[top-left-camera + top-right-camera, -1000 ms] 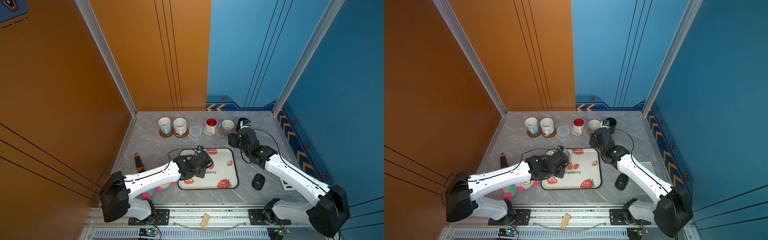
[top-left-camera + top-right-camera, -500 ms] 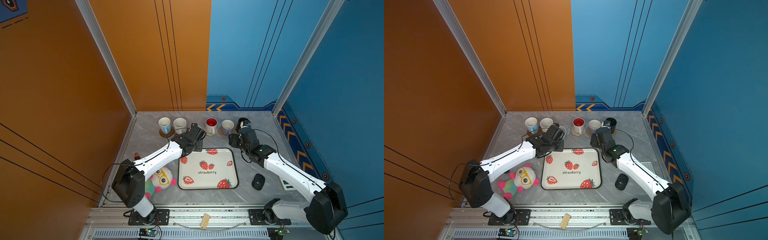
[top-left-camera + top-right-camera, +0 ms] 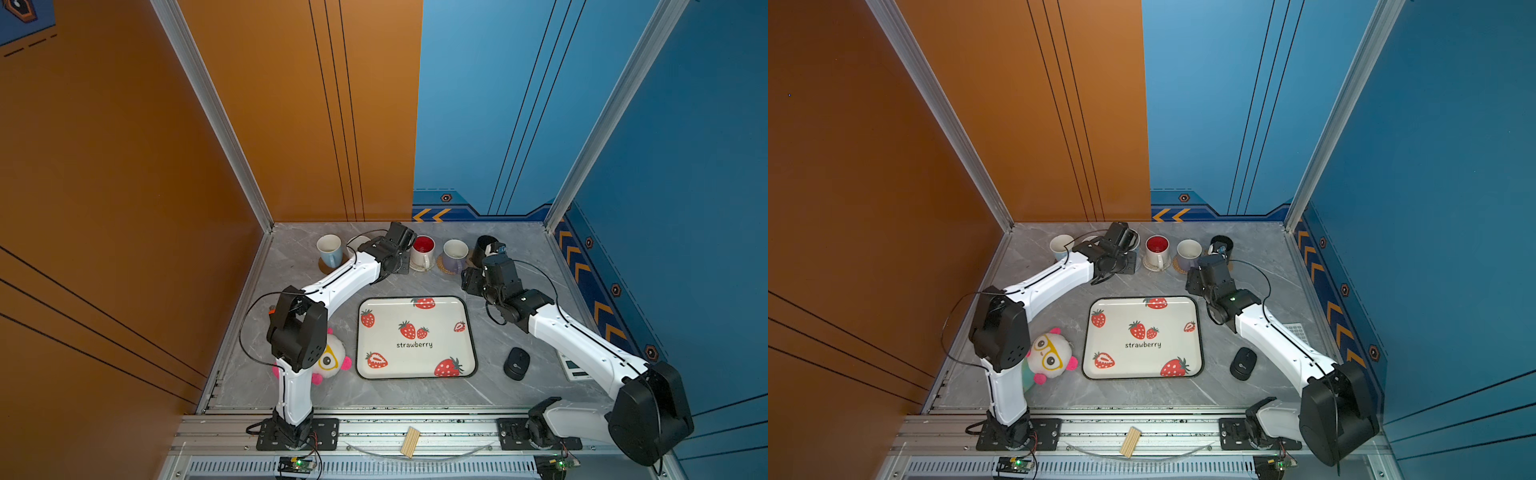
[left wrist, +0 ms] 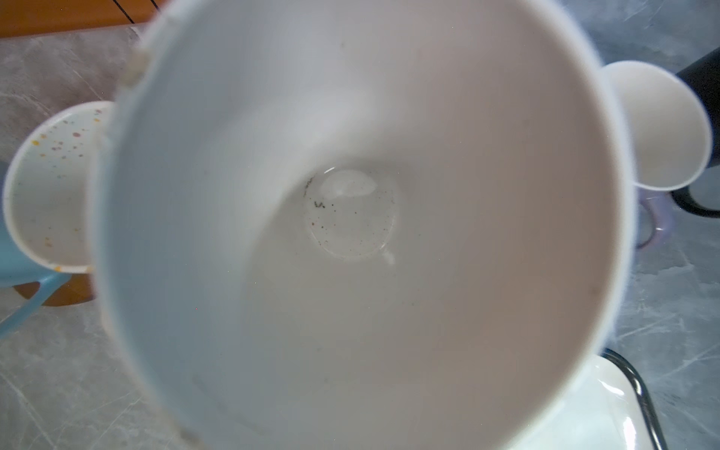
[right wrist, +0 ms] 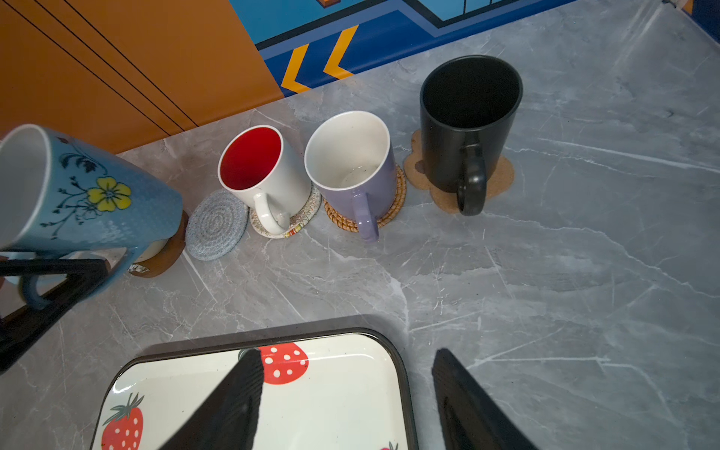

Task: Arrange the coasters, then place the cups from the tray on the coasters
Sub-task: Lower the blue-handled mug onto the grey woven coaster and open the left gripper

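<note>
Blue mug (image 5: 97,195) tilts, handle clamped in left end effector (image 5: 43,288).

Grey marble-patterned tabletop (image 3: 415,399), which is carrying:
- A white rounded-rectangle tray with dark rim and strawberry prints (image 3: 451,347), lying centre front.
- Coasters sitting in a row along the back:
  - glossy brown disc (image 5: 175,249)
  - grey woven round mat (image 5: 214,228)
  - cream woven round mat (image 5: 300,229)
  - tan rattan round mat (image 5: 395,202)
  - tan paw-shaped mat (image 5: 502,175)
- A black computer mouse (image 3: 516,363), resting right of the tray.
- A round white plush toy with yellow glasses (image 3: 1048,353), lying to the tray's left.
</note>
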You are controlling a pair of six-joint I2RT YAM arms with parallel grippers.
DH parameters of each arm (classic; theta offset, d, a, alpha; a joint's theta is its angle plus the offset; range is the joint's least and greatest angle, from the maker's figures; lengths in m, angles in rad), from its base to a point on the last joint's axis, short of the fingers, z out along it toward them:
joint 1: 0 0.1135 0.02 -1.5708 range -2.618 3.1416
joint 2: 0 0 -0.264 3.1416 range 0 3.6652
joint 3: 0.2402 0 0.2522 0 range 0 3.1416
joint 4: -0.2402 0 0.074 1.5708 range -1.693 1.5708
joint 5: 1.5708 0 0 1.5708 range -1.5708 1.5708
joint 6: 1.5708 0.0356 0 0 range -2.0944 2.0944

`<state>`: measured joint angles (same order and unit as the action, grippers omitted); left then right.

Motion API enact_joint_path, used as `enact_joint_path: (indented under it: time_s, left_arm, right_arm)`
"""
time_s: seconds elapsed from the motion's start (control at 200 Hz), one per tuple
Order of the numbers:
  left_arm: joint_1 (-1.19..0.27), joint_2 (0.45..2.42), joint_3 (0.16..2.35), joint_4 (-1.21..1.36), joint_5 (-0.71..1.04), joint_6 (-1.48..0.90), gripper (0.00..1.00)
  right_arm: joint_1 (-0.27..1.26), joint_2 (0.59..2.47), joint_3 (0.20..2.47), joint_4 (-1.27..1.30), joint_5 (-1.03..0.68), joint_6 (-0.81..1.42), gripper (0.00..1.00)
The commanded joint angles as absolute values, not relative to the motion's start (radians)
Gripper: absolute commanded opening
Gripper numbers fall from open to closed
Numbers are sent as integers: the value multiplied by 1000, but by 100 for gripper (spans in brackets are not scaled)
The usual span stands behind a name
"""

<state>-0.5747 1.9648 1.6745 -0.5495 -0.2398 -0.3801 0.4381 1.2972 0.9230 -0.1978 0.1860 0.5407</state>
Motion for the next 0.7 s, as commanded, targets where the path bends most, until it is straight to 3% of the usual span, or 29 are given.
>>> enact_joint_path:
  time_s: [0.0,0.25,0.696]
  left_arm:
    - [-563,1991,1754,-538,-238,-353,0]
    - [-526,2109,1884,-579,-236,-342,0]
    - [-494,2154,1884,-577,-221,-369,0]
  right_arm:
    - [425,1311,911,-181,168,551,68]
    - [413,1341,914,-171,148,552,68]
    - [393,1377,918,-159,120,557,67]
